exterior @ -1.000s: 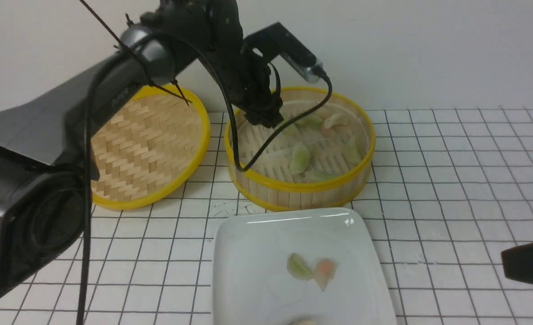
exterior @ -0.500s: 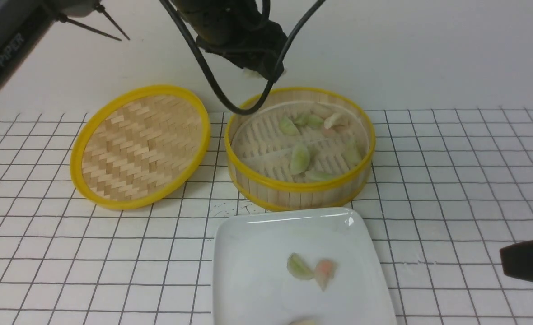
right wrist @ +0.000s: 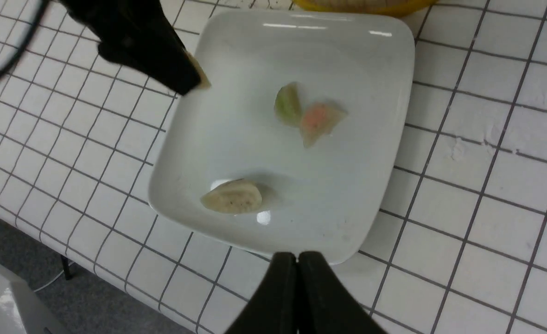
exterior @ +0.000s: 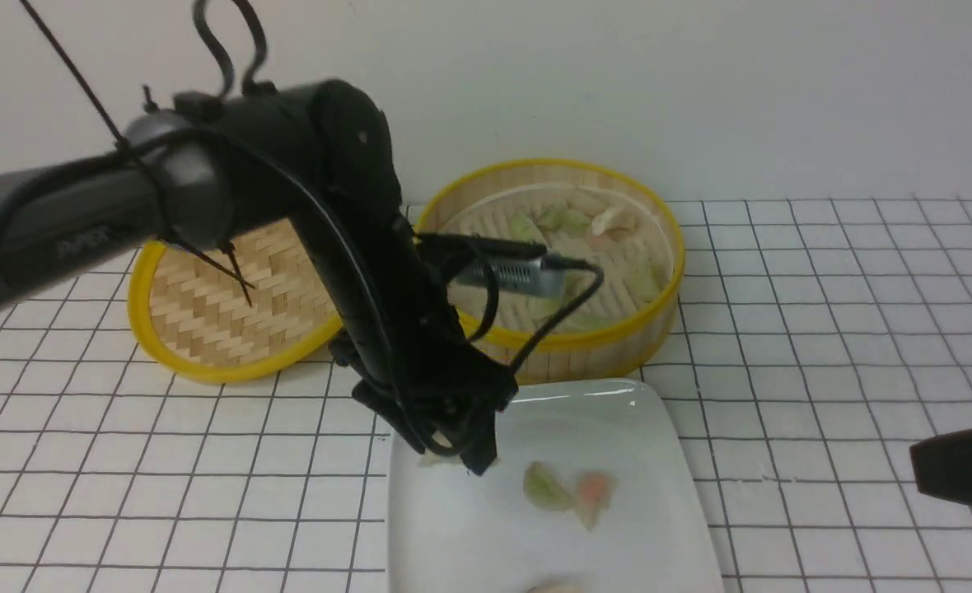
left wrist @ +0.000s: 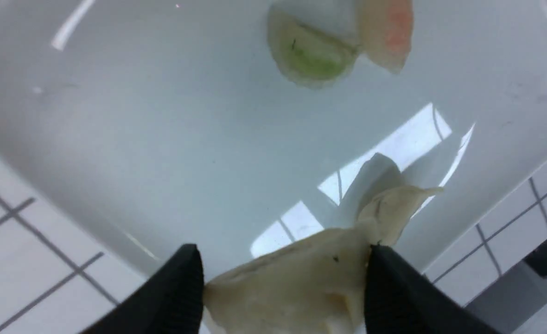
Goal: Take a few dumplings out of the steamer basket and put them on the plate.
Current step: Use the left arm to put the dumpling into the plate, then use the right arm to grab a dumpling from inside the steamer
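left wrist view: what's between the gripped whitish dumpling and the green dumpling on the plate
Only bare white square plate separates the whitish-beige crescent dumpling in the left gripper from the pale green dumpling (left wrist view).

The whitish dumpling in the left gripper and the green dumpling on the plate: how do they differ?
The whitish dumpling is pale beige; the green dumpling shows green filling. The whitish one is held by the left gripper; the green one lies free on the plate. Only the green one looks translucent.
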